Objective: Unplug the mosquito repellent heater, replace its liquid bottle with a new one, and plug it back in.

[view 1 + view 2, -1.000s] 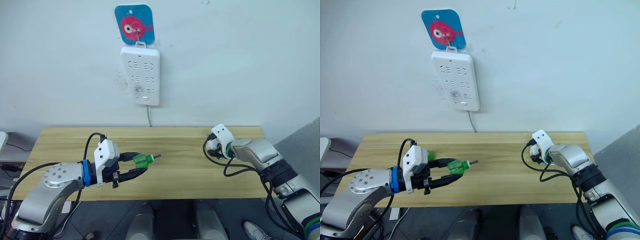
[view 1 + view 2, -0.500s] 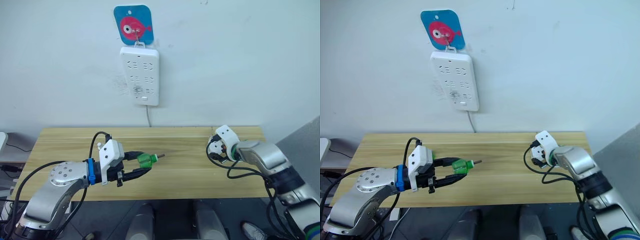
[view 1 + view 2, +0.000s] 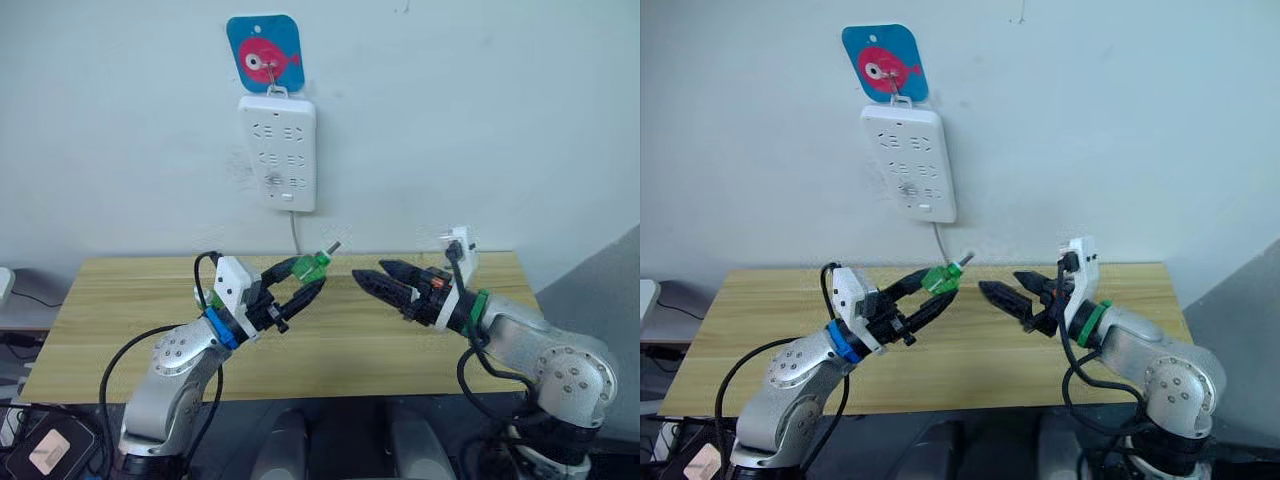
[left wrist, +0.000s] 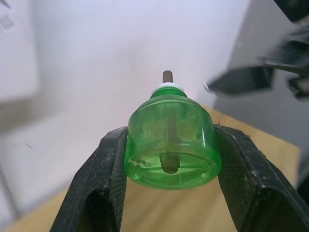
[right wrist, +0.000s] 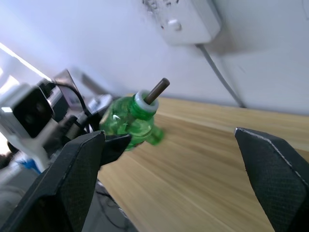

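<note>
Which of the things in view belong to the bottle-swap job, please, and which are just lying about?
Belong to the job:
- green liquid bottle, clamped in the left pincer
- other green bottle, on the table behind it
- right pincer, open, facing the bottle
- white power strip on the wall

Just there:
- fish hook plate
- wooden table

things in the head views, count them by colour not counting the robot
green: 2, the liquid bottle held in the left hand and another on the table behind it
white: 1, the power strip on the wall
blue and pink: 1, the fish hook plate above it
wood: 1, the table
total: 5
</note>
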`<state>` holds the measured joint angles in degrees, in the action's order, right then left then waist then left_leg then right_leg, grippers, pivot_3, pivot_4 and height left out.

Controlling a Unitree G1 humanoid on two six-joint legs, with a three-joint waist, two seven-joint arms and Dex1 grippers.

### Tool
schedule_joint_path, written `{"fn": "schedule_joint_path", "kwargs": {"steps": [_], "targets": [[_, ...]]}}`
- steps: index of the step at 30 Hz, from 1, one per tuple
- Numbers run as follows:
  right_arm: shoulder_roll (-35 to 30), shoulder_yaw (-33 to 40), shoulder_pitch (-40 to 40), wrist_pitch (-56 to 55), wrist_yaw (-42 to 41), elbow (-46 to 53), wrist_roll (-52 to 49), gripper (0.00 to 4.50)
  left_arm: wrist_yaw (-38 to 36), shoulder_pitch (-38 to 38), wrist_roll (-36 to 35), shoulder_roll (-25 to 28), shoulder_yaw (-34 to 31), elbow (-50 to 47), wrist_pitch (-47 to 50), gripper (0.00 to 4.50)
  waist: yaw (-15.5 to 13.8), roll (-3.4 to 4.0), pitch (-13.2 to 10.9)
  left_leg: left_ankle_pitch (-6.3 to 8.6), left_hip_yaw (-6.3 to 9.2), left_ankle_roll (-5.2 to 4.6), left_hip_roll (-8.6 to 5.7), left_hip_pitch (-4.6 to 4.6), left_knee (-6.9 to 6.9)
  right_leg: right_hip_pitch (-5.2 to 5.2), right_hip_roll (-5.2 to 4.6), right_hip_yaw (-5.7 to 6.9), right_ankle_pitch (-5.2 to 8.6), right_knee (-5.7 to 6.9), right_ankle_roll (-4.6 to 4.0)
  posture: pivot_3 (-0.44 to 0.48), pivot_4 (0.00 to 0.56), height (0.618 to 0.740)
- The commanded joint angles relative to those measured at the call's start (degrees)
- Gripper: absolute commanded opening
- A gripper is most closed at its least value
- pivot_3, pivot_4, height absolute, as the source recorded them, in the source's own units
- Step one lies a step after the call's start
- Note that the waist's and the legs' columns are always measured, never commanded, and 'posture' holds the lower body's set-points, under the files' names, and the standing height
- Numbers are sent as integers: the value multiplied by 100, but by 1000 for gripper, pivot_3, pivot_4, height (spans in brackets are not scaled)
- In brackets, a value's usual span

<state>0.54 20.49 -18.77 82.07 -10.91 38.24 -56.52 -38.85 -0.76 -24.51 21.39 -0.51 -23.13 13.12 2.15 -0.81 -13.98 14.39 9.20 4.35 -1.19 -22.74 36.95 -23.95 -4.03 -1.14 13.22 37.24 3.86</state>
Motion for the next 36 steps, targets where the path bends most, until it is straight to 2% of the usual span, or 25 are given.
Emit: {"fn": "schedule_joint_path", "kwargs": {"steps": [1,12,15,20,24,25,30,32,33,35,36], "targets": [[428,-98,-172,95,466,-118,-557,4500,146,-32,118,-164,268,-370,-158,2237,20,3,1,0,0,0,0,1,-1,0,0,0,0,0,0,-62,207,740],[467,-535,-534,-386,908,-907,-1028,4500,356,-52,106,-202,446,-613,-57,2237,104,13,15,0,0,0,0,-1,-3,-7,1,0,1,12,-1,-38,192,740],[376,-619,-527,-468,871,-1000,-1222,3937,390,-60,108,-184,476,-683,-47,2237,106,14,15,0,1,0,0,-1,-3,-7,1,0,1,11,-1,-29,190,740],[221,-755,-512,-606,918,-1173,-1630,2126,366,5,78,-170,535,-790,-11,2237,106,13,16,0,1,0,0,-2,-2,-7,1,0,0,13,-1,-27,189,740],[24,-871,-510,-722,977,-1329,-1955,928,299,100,91,-140,587,-837,-91,2237,106,13,17,0,0,-1,-1,-2,-2,-7,1,-1,1,15,-1,-24,189,740],[-28,-893,-508,-737,994,-1376,-2082,805,289,117,105,-128,596,-838,-108,2237,105,13,17,0,0,-1,-1,-2,-2,-7,1,-1,1,15,-1,-23,188,740],[-360,-1075,-508,-793,1034,-1469,-2549,806,250,124,152,-95,554,-743,-254,2237,105,13,17,0,0,-1,-1,-2,-2,-7,1,-2,1,15,-1,-18,192,740],[-520,-1140,-503,-870,1043,-1474,-2603,806,227,142,244,-10,520,-694,-290,2951,106,13,17,0,0,-1,-1,-2,-2,-7,1,-1,1,15,-1,-15,195,740],[-680,-1173,-510,-937,952,-1448,-2416,806,198,232,328,119,463,-680,-290,3164,112,13,17,0,0,-1,-1,-2,-3,-7,1,-1,1,15,-1,-16,198,740],[-1004,-1287,-519,-1146,733,-1384,-1966,806,144,463,428,368,318,-676,-253,3857,113,13,17,0,0,-1,1,0,-4,-8,3,-1,1,16,-1,-15,199,740],[-1348,-1567,-516,-1475,369,-1297,-1356,806,116,618,452,508,205,-671,-250,4131,112,13,17,0,0,-1,0,0,-5,-8,3,-2,2,17,-1,-10,202,740]]}}
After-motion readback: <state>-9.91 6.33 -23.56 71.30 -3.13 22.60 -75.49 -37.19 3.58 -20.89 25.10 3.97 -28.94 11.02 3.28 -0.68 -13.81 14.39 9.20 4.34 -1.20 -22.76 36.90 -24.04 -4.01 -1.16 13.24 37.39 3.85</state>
